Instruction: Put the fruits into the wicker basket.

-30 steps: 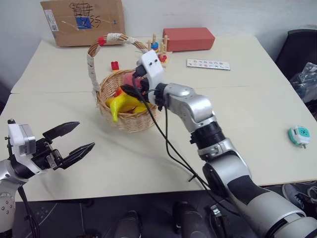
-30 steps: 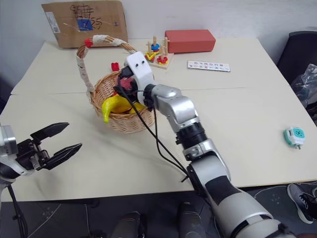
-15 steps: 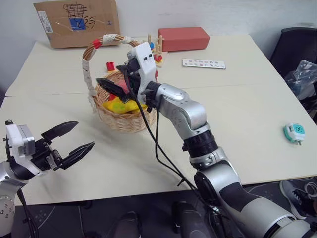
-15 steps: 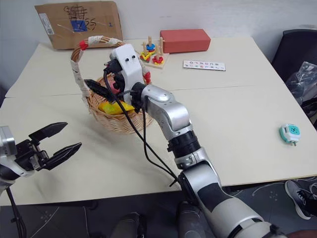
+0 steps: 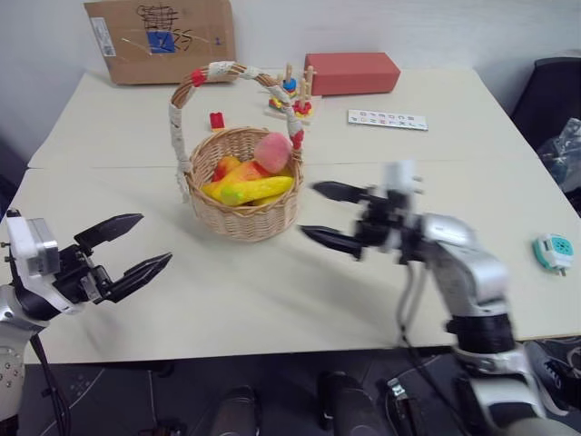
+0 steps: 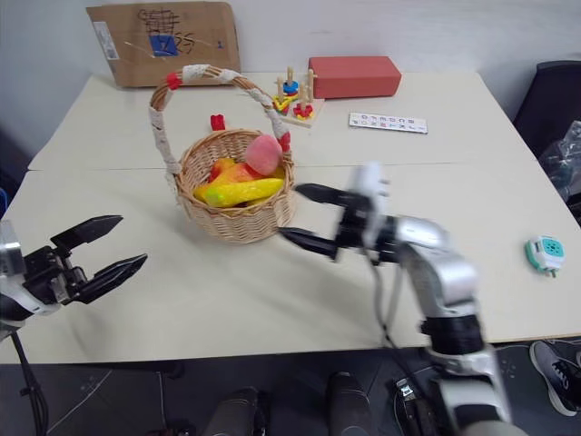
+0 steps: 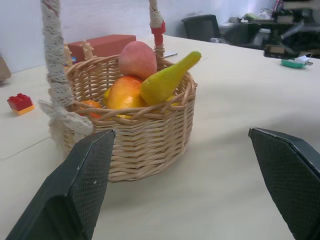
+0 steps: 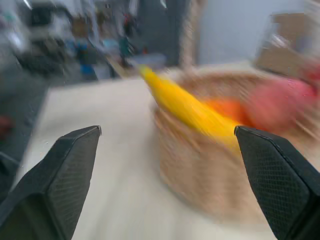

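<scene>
The wicker basket [image 5: 243, 207] stands on the table with its cloth-wrapped handle arching above it. Inside lie the fruits: a yellow banana [image 5: 257, 189] across the front, a pink-red peach [image 5: 272, 150] on top at the right, and a yellow-orange mango [image 5: 229, 169] behind. My right gripper [image 5: 325, 215] hovers open and empty just right of the basket, fingers pointing at it. At the near left of the table my left gripper [image 5: 134, 247] is open and empty, well clear of the basket. The left wrist view shows the basket [image 7: 145, 135] close up with the fruits in it.
Behind the basket sit a small red block [image 5: 217, 120], a ring-stacking toy [image 5: 290, 91], a red box [image 5: 351, 73], a cardboard sheet [image 5: 160, 40] and a printed strip [image 5: 387, 119]. A teal-and-white gadget [image 5: 552, 251] lies near the table's right edge.
My right gripper let go of the peach in the basket, opened, and drew back out to the basket's right. The left gripper stayed put. The camera shifted slightly.
</scene>
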`<state>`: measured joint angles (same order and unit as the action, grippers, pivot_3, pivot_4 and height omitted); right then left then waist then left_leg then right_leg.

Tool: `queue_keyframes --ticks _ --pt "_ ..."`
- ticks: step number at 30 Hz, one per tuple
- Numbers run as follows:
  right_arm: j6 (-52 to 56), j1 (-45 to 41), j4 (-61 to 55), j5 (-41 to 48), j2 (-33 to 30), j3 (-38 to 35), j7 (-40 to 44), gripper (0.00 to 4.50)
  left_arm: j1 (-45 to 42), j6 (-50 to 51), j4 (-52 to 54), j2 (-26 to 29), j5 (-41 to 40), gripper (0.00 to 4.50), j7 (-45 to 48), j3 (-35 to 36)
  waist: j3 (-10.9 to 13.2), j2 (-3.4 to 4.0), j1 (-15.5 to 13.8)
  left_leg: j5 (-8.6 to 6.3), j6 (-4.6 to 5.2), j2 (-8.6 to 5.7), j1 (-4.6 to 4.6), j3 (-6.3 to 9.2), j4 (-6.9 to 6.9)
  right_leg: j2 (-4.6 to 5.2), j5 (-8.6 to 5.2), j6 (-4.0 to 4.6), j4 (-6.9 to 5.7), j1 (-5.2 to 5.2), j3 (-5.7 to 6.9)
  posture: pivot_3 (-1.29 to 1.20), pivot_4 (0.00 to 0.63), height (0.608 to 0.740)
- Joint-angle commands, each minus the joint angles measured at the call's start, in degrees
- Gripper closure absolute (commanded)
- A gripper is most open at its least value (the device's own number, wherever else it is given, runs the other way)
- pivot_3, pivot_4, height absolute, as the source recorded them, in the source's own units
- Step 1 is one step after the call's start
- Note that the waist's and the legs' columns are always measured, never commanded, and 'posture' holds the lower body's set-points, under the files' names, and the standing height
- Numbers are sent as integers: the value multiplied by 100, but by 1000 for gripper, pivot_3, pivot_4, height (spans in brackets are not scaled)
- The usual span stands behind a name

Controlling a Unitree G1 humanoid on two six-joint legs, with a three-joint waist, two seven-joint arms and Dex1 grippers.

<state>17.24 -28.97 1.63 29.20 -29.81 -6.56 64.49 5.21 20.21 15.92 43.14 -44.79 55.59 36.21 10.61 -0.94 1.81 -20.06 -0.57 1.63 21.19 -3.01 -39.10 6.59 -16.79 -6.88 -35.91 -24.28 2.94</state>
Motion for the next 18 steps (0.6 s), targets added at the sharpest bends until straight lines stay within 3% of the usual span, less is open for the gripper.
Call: queue_keyframes --ticks 1,8,14,18 --pt "-1018 -648 977 -390 -47 -3 232 39 -123 -79 -44 80 -12 0 47 37 1 1 66 0 0 4 -10 -26 0 0 2 -3 2 0 1 0 150 740" --pt "-1188 -2250 2171 -1139 1100 538 -929 39 -316 -240 -41 -19 114 0 -75 -113 2 3 256 20 -42 49 -18 -68 10 -18 8 15 -31 -37 2 0 150 740" --pt "-1484 -3220 2806 -1908 2450 680 -3163 39 -126 -217 170 -153 58 0 -206 -65 2 3 290 9 -32 54 5 -58 4 7 13 23 -36 -55 6 0 150 740" --pt "-1509 -3379 3014 -2011 2847 682 -3713 1023 -13 -199 325 -201 25 0 -271 -24 1 2 268 6 -28 50 8 -51 4 9 13 24 -28 -47 12 0 150 740"
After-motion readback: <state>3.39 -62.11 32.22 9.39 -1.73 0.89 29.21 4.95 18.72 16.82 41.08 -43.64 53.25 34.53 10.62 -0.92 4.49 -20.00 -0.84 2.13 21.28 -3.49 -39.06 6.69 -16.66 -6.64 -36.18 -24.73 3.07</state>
